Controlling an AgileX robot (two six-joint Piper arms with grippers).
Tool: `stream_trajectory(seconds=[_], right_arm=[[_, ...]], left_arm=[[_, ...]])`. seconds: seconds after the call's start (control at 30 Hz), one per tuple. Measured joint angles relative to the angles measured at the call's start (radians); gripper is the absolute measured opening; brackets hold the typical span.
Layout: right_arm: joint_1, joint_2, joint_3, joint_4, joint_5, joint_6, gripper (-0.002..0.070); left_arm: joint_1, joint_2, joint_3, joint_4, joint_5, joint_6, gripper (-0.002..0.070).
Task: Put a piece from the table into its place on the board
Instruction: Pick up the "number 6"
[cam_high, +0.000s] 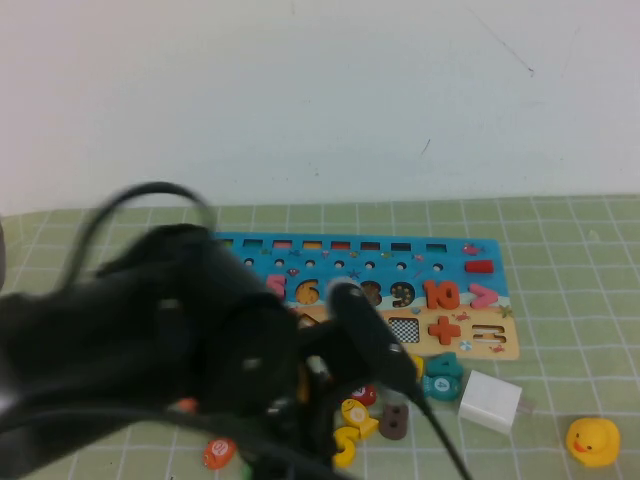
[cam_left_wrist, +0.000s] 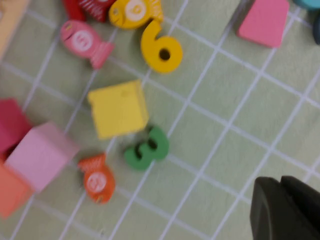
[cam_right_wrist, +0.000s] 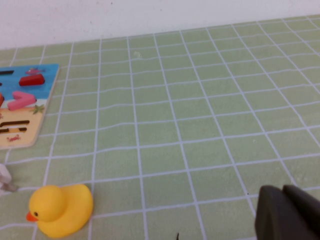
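The yellow numeral 6 (cam_left_wrist: 160, 50) lies flat on the green gridded table (cam_left_wrist: 220, 150), next to a yellow fish (cam_left_wrist: 135, 11). My left gripper (cam_left_wrist: 286, 210) is shut and empty; it hovers above bare cloth, well apart from the 6. In the high view my left arm (cam_high: 200, 340) fills the front left and hides the board's left end. The blue and tan board (cam_high: 470, 300) lies at the table's middle. Its right end shows in the right wrist view (cam_right_wrist: 25, 107). My right gripper (cam_right_wrist: 290, 212) is shut and empty over bare cloth, right of the board.
Near the 6 lie a yellow cube (cam_left_wrist: 119, 108), a green 3 (cam_left_wrist: 146, 148), a pink fish (cam_left_wrist: 82, 42), an orange fish (cam_left_wrist: 97, 180), a pink cube (cam_left_wrist: 40, 155) and a pink trapezoid (cam_left_wrist: 264, 22). A white block (cam_high: 490, 400) and a yellow duck (cam_high: 592, 441) sit front right.
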Motion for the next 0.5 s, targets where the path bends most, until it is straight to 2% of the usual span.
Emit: stream_trajectory(seconds=[0.33,0.4,0.5], right_arm=[[0.0,0.0,0.0,0.0,0.0,0.0,-0.0001],[0.0,0.0,0.0,0.0,0.0,0.0,-0.0001],[0.0,0.0,0.0,0.0,0.0,0.0,-0.0001]], left_arm=[[-0.029,0.294,-0.166,-0.024,0.027,-0.056,0.0009],[-0.029,0.339,-0.205,-0.024,0.052,-0.081,0.0041],[-0.029,0.402,-0.257,-0.025,0.068,-0.13,0.0151]])
